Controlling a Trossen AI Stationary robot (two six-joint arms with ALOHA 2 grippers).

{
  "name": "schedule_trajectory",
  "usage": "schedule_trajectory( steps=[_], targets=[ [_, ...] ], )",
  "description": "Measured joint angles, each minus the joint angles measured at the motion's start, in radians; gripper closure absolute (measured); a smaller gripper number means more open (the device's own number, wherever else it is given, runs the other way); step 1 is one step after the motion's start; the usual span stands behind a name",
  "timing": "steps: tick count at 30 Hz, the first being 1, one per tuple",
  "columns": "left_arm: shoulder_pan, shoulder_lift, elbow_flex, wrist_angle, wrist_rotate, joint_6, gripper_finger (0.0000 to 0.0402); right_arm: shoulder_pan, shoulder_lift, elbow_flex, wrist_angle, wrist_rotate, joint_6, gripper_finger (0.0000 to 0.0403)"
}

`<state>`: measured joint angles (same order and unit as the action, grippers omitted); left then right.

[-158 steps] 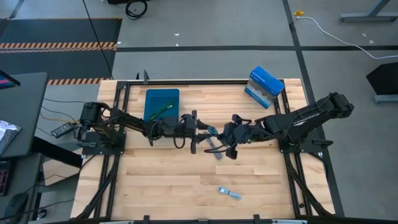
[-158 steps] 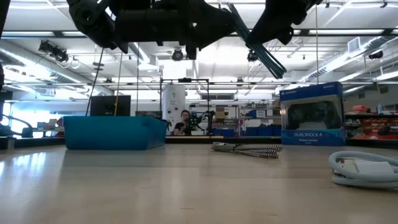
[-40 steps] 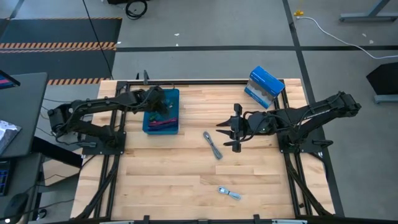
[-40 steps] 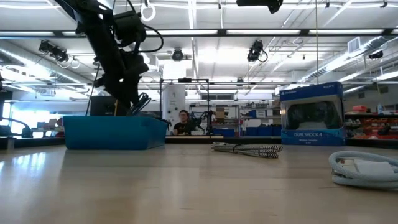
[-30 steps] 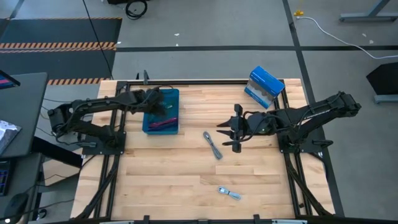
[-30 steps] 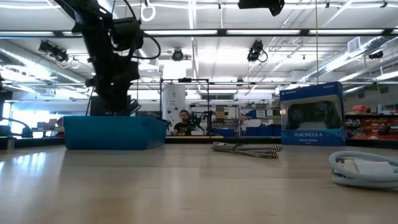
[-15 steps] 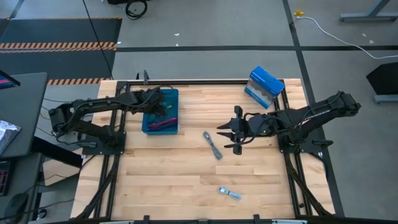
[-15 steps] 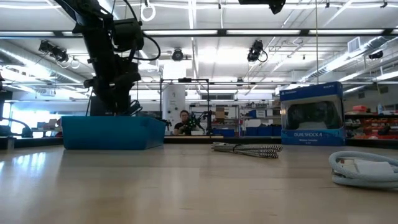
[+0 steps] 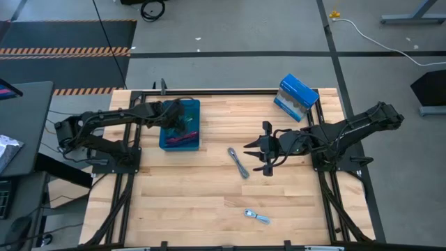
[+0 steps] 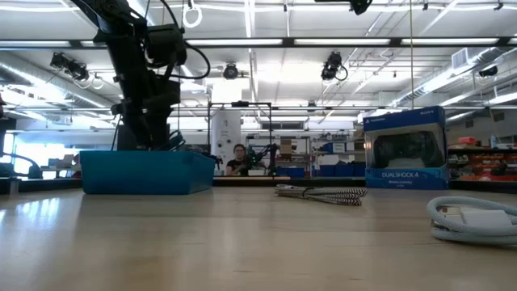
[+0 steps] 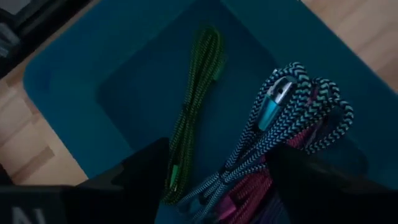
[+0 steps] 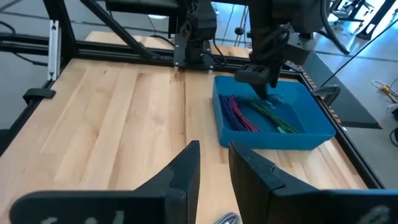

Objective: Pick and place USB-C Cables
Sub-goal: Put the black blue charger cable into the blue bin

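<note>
The blue tray sits at the table's far left. My left gripper reaches down into it, open. In the left wrist view its fingers stand either side of the teal cable, which lies on the magenta and purple cables. The dark green cable lies on the tray floor beside them. The grey cable lies flat at mid-table and the pale blue-silver one near the front edge. My right gripper hovers just right of the grey cable, with a narrow gap between its fingers. My left gripper's open fingers come from above into the tray, on either side of the teal cable's near end. The cable rests on the magenta bundle. Whether a finger still touches it I cannot tell.
A blue-and-white box stands at the far right corner. Black frame rails run along the table's far edge and both sides. Bare wood lies between the tray and the grey cable. In the low view a person sits far off in the room.
My left gripper has gone down into the tray with the teal cable, which hung above the tray's rim a second ago and now lies inside. My right gripper has risen a little, beside the grey cable.
</note>
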<state>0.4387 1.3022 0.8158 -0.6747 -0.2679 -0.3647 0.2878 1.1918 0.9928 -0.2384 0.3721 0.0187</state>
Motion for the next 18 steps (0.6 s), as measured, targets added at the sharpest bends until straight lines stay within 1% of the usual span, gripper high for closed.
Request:
schedule_trajectory(
  steps=[4,9,14,18],
  targets=[
    [-0.001,0.0,0.0,-0.026,0.05,0.01,0.013,-0.001,0.0,0.0,-0.009,0.0,0.007,0.0312],
    [-0.001,0.0,0.0,-0.072,0.05,0.021,0.0128,0.0,0.0,0.0,-0.008,-0.005,0.032,0.0312],
    [-0.013,0.0,0.0,-0.066,0.055,0.022,0.0127,0.001,0.0,0.0,-0.007,-0.012,0.057,0.0312],
    [-0.04,0.0,0.0,-0.053,0.066,0.09,0.0127,0.008,0.0,0.0,-0.008,-0.034,0.086,0.0312]
  ],
)
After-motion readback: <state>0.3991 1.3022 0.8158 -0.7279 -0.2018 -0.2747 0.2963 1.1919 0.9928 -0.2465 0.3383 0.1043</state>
